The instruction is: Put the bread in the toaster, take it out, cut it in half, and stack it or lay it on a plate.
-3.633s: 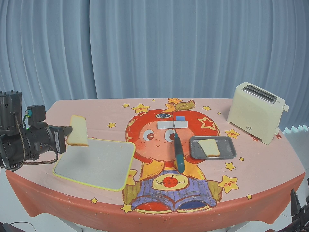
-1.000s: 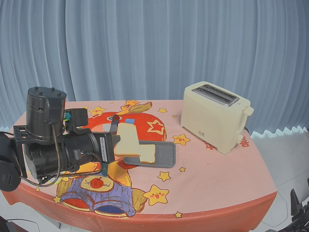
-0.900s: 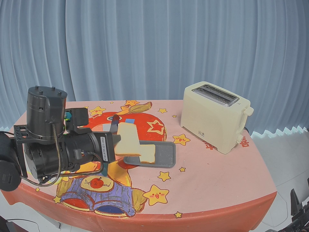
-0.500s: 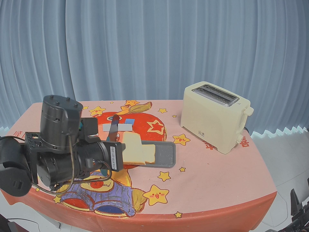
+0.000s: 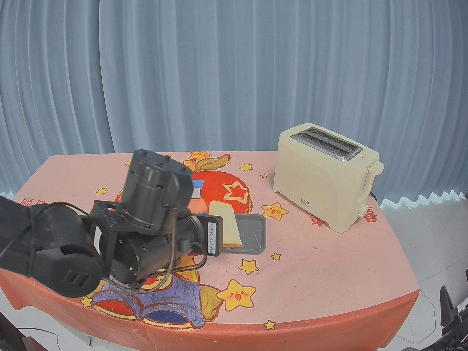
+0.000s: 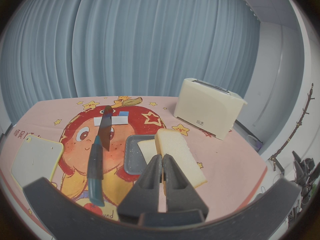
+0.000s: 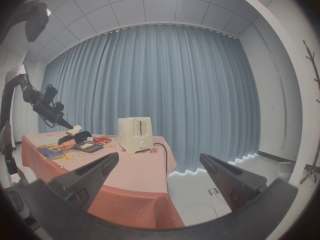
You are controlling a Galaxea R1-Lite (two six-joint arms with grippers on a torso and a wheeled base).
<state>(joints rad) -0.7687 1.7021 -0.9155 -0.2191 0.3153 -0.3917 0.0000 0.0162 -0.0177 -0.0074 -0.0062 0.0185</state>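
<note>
Pink cartoon cloth over the table (image 5: 317,269), with the cream toaster (image 5: 324,176) sitting toward the far right. Next down, the white cutting board (image 6: 35,157), close to the table's edge. Then the grey tray (image 5: 253,230) near the middle, standing in for the plate, and the teal-handled knife (image 6: 98,150) lying between tray and board. Clamped tight in the left gripper (image 6: 162,157): one bread half (image 6: 178,157), pinched at an edge, tilted and hanging just above the tray, partly over the other half (image 6: 146,149) lying flat in it. Right gripper (image 7: 158,157) down off the table's right side, jaws spread wide, gripping nothing. Handling-wise: light, soft, squashy stuff, so best pinched thin-edge-on near the crust and gently, otherwise dents and crumbs. Probably floppy if held far from the middle. Versus a second ago: further right and lower toward the tray, slice leaning flatter. Versus a few seconds back, over the tray rather than up by the board. Looks like just lowering and letting go left for the stack.
</note>
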